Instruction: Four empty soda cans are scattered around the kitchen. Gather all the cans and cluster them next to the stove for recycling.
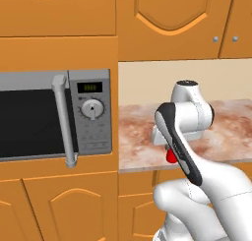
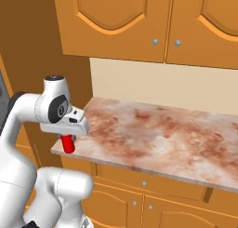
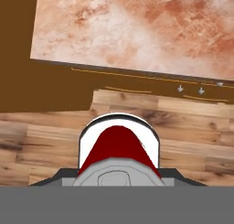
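Note:
A red soda can (image 2: 69, 144) hangs upright under my gripper (image 2: 69, 138), which is shut on it at the front left corner of the marble counter (image 2: 158, 134). In the left base view the red soda can (image 1: 171, 156) peeks out behind my forearm at the counter's front edge. Looking down in the hand view, the soda can (image 3: 119, 147) sits between the fingertips (image 3: 45, 182), with plank floor beneath it and the counter edge beyond. The stove is out of view.
A grey microwave (image 1: 54, 117) is built into the orange cabinets left of the counter. Upper cabinets (image 2: 153, 22) hang over the counter and lower cabinet doors (image 2: 139, 201) stand beneath it. Brown plank floor (image 3: 41, 136) lies below the hand.

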Controlling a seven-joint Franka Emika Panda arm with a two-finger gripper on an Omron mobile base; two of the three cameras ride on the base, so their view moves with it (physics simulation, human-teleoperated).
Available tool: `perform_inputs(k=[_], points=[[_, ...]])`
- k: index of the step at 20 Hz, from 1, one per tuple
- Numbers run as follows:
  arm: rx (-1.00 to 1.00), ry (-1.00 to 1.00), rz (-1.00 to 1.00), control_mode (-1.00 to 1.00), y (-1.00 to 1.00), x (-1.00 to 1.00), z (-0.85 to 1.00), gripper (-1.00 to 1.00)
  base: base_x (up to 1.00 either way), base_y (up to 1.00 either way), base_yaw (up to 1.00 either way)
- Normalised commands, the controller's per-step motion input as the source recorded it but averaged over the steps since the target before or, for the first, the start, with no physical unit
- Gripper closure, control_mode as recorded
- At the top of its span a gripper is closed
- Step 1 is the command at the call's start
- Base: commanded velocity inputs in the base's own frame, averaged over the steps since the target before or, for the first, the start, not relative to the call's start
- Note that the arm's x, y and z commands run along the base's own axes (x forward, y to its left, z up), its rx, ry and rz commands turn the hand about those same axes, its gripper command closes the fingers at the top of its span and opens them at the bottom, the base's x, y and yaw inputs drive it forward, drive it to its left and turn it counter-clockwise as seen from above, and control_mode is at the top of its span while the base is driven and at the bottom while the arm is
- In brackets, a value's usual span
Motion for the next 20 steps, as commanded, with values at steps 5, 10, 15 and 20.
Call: perform_inputs(k=[5,10,15,20], points=[[0.0,0.0,0.0,1.0,0.0,0.0,0.0,1.0,-0.74,-0.06,0.06],[0.0,0.0,0.0,1.0,0.0,0.0,0.0,1.0,-0.86,0.06,0.38],[0.0,0.0,0.0,1.0,0.0,0.0,0.0,1.0,-0.12,0.07,0.84],[0.0,0.0,0.0,1.0,0.0,0.0,0.0,1.0,0.0,0.0,0.93]])
